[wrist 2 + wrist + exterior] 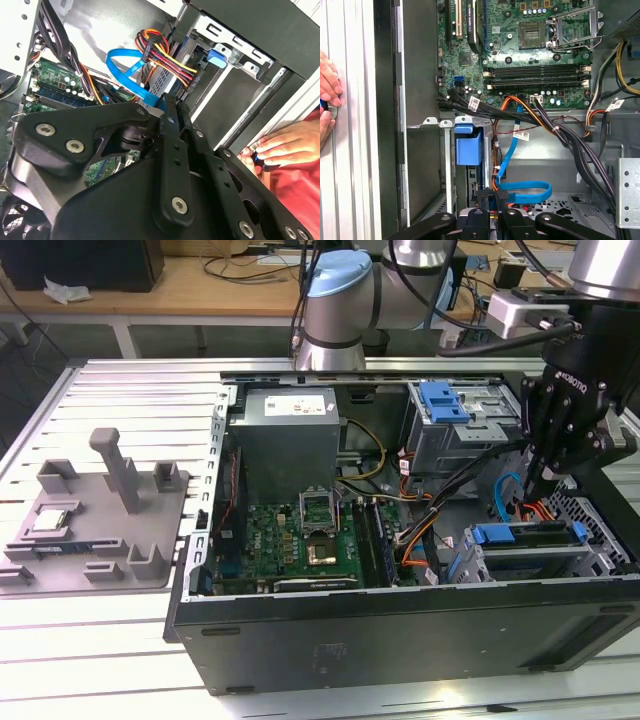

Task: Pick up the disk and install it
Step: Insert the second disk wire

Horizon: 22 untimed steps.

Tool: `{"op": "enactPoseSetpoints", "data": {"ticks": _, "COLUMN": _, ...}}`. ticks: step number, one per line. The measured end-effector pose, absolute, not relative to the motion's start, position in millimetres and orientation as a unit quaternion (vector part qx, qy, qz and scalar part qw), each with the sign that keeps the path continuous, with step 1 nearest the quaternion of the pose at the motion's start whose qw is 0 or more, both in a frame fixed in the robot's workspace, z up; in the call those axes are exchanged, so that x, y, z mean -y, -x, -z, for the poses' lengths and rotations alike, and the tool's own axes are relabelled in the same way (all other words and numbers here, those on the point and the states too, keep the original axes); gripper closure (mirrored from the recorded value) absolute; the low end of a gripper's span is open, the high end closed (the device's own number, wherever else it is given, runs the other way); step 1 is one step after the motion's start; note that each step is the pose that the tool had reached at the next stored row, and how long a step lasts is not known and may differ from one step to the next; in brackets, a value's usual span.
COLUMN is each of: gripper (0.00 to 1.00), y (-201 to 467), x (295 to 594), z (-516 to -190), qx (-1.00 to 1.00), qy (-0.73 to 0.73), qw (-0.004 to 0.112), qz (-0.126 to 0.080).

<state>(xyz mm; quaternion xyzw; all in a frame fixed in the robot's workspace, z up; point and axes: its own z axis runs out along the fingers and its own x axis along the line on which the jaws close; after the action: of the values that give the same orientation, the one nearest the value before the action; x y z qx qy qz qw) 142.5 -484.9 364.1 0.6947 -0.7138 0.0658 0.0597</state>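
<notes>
Black fingers (170, 112) together beside blue cable (125, 67); person's hand (282, 145) rests at case edge (280, 107).

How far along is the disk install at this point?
Done: pickup looks finished, since the disk already sits in the lower bay of the computer case, its blue frame showing. In hand: nothing; the pincer is shut and empty, just above the disk. Left: whether the disk is fully seated cannot be told.

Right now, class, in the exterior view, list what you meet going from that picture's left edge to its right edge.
Grey fixture plate → small silver chip on it → tall grey post → green motherboard → orange cables → blue-framed disk in its bay → black gripper above it.
</notes>
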Motion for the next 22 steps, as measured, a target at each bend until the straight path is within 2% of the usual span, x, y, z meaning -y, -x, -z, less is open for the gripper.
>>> {"op": "enactPoseSetpoints", "data": {"ticks": 16, "gripper": 0.84, "y": -142.5, "x": 489.8, "z": -363.6, "qx": 0.715, "qy": -0.696, "qw": 0.047, "qz": -0.053}}
{"op": "enactPoseSetpoints", "data": {"ticks": 22, "gripper": 0.84, "y": -142.6, "x": 500.5, "z": -363.5, "qx": 0.716, "qy": -0.696, "qw": 0.035, "qz": -0.041}}
